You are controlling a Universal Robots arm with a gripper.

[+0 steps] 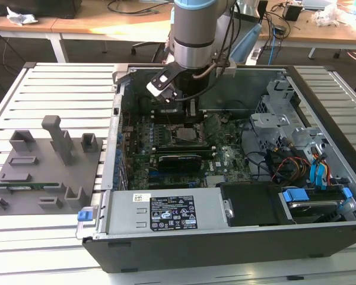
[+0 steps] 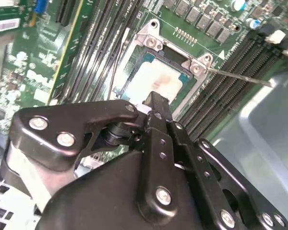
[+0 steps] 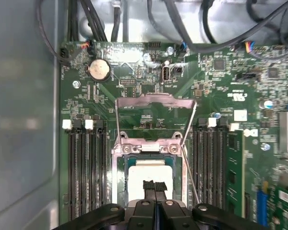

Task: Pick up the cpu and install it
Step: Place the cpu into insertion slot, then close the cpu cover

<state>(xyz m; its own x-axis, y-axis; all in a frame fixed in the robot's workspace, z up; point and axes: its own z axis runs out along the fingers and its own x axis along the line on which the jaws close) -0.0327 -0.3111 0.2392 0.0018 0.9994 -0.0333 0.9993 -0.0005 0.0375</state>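
Note:
The cpu (image 3: 146, 172) lies flat in the motherboard socket, its silver-grey top showing in both wrist views (image 2: 158, 79). My gripper (image 3: 154, 185) hangs right over it with its two black fingertips pressed together and nothing between them (image 2: 155, 98). The socket's metal load plate (image 3: 156, 100) stands swung up, and its thin lever (image 3: 189, 172) is raised beside the socket. In the exterior view the arm (image 1: 193, 35) reaches down into the open computer case above the socket (image 1: 187, 133).
Memory slots (image 3: 84, 167) flank the socket, and a green memory stick (image 3: 234, 167) sits in one. Case walls, a power supply (image 1: 166, 211), a drive cage (image 1: 296, 154) and cables surround the board. A grey fixture tray (image 1: 41, 172) lies at the exterior view's left.

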